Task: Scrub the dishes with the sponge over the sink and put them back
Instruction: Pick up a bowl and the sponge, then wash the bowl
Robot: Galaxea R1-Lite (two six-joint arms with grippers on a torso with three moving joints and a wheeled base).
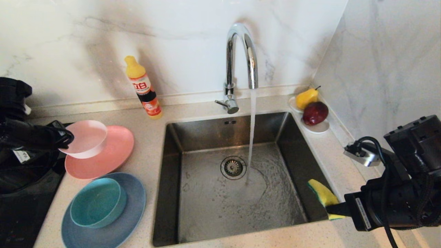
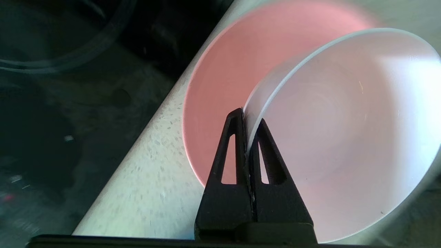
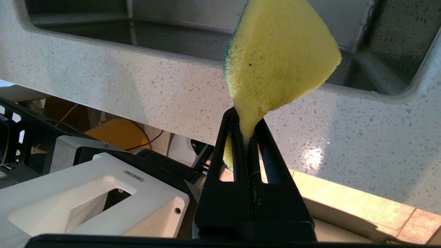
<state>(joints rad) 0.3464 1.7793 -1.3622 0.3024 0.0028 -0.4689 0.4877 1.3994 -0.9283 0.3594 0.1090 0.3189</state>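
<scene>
Pale pink bowl (image 2: 344, 137) pinched by left tool (image 2: 248, 119); right tool (image 3: 247, 122) grips sponge (image 3: 279, 58)

Pale pink bowl (image 1: 83, 138) tilted above salmon-pink plate (image 1: 113, 153)

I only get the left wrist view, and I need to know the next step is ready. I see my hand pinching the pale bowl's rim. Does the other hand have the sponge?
Observer: Yes, the right hand is shut on the sponge, at the sink's near right corner.
Operator: Is the water on?
Observer: It is; the tap pours a stream that lands beside the drain strainer.
Operator: What else awaits washing?
Observer: A teal bowl sits on a light blue plate, nearer the robot than the salmon-pink plate.
</scene>
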